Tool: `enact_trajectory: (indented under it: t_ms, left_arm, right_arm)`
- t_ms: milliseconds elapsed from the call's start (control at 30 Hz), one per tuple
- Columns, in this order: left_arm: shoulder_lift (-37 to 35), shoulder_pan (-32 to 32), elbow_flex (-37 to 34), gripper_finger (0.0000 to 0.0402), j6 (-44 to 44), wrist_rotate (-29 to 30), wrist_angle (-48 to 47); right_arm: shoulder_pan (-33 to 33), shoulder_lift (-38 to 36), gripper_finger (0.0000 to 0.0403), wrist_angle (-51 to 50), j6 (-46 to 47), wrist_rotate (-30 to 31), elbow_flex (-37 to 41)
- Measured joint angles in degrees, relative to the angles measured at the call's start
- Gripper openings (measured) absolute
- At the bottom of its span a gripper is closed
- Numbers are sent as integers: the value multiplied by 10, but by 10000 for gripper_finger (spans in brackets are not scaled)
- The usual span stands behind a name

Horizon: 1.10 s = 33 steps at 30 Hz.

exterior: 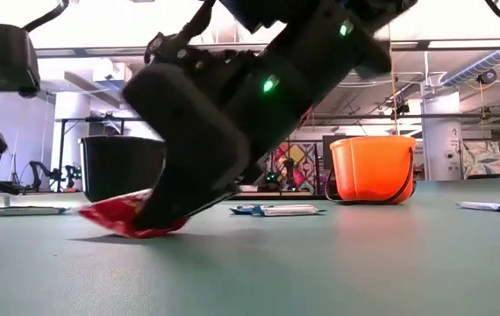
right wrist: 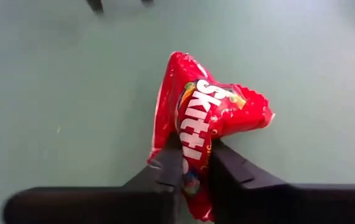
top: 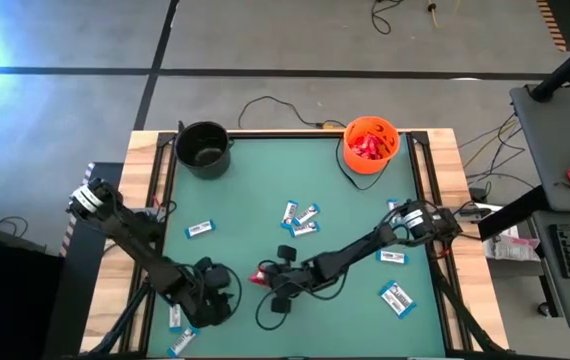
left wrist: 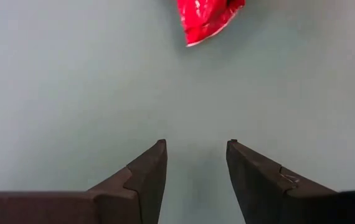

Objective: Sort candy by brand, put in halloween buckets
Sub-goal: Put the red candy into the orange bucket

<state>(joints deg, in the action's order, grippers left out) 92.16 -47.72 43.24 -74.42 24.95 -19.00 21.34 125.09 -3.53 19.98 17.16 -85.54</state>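
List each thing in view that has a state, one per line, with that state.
right gripper: shut on the red packet, low at the table.
red packet: crumpled, pinched at one end, touching the mat.
left gripper: open, empty, over bare mat.
orange bucket: upright, red candy inside.
black bucket: upright, contents unclear.
white-and-blue bars: lying flat, scattered loose on the mat.

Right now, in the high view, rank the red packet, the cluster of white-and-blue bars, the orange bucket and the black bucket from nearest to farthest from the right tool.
1. red packet, pinched in the right tool
2. white-and-blue bars, mid-table
3. black bucket, far left corner
4. orange bucket, far right corner
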Motion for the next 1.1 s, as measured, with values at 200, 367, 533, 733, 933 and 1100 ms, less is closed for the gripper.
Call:
enact_trajectory:
  t_ms: [200,367,533,733,933,1100]
  left_arm:
    - [-119,9,1,152,35,66,-14]
    - [-215,62,2,153,18,128,-160]
    - [-248,200,1,153,52,40,-310]
    - [-229,373,-23,157,191,-94,-342]
    - [-216,466,-72,198,231,-141,-337]
    - [-216,464,-101,222,256,-215,-273]
  right_arm:
    - [-5,-135,19,-159,9,21,-22]
    - [-22,-294,18,-300,-5,94,-23]
    - [-70,-433,18,-430,3,167,-21]
    - [-163,-538,18,-526,-2,171,-14]
    - [-220,-605,18,-580,-5,171,-8]
    - [-238,-634,17,-581,-23,169,1]
